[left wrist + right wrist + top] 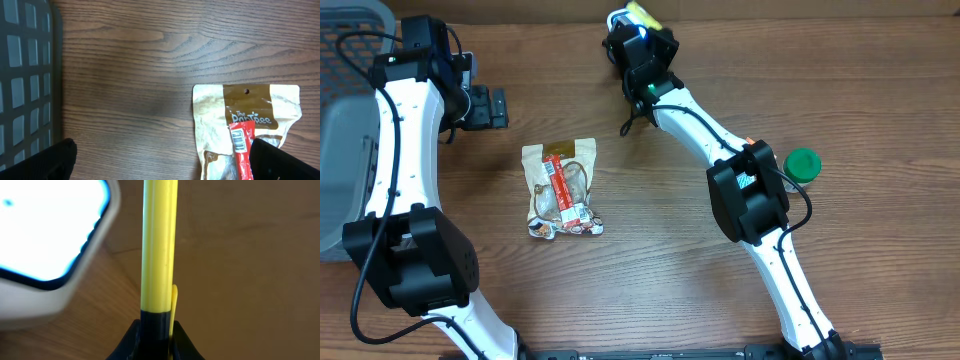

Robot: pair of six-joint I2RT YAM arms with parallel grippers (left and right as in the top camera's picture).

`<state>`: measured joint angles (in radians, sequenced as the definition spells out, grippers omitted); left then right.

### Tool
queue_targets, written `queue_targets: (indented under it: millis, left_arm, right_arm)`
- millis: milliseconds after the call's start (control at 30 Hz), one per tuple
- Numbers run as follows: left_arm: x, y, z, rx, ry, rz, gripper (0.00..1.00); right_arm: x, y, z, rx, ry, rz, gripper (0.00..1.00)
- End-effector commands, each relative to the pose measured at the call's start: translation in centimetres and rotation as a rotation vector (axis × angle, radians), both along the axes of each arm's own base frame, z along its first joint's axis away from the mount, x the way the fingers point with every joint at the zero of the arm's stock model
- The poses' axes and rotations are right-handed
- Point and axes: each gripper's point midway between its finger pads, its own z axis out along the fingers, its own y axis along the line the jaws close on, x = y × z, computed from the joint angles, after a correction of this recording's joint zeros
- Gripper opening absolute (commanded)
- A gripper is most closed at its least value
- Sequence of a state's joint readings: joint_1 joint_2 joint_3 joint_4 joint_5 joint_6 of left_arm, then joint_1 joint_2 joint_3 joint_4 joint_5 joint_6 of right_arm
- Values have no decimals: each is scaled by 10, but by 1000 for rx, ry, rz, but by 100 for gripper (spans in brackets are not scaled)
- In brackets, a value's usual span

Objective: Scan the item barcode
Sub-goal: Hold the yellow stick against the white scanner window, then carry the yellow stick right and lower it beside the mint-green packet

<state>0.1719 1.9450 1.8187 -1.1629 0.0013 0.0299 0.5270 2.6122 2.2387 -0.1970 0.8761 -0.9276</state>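
- The pouch [561,190] lies flat on the table [670,260] between the two arms. It is free of both grippers, and its hang-hole end points to the far side.
- A red strip with a barcode label [241,141] runs down the middle of the pouch, face up.
- The left gripper [500,107] hangs just beside the pouch's top left corner, jaws spread wide and holding nothing. In its wrist view the pouch sits under the right-hand finger [282,162], not centred between the two.
- The right gripper [157,337] is clamped on a yellow bar with a black base, which looks like the item to scan. It is held at the far edge of the table, well apart from the pouch.
- A grey basket [350,120] sits at the left edge and a green cap [802,164] beside the right arm; neither seems to matter to this step.
- The step in hand appears to be bringing scanner and barcode together; a scan looks possible now.
- Next, the scanner's window has to face the yellow bar's barcode squarely from close by. The right arm keeps the yellow bar at the scanner, while the left arm stays still.
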Motion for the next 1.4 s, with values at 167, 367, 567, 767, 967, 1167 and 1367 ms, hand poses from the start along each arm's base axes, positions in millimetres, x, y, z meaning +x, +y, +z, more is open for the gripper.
queue_targets:
  millis: [167,367,567,767,967,1167,1367]
  left_arm:
    - [2,-2,7,1,-20,-20,100]
    - [2,-2,7,1,-20,-20,100]
    - [2,-2,7,1,-20,-20,100]
    - [2,-2,7,1,-20,-20,100]
    - [2,-2,7,1,-20,-20,100]
    - [2,-2,7,1,-20,-20,100]
    - [2,-2,7,1,-20,-20,99]
  right_arm:
    - [-6,-2,3,-55,6,-32,4]
    - [-9,3,-4,-42,32,-13,4]
    - [-12,6,-9,12,27,-28,4]
    - [-18,19,-26,31,109,39,4]
    - [-17,15,-20,25,78,10,4]
    - [-16,2,44,115,-186,-159,4]
    - [-35,-6,109,244,-251,-193,4]
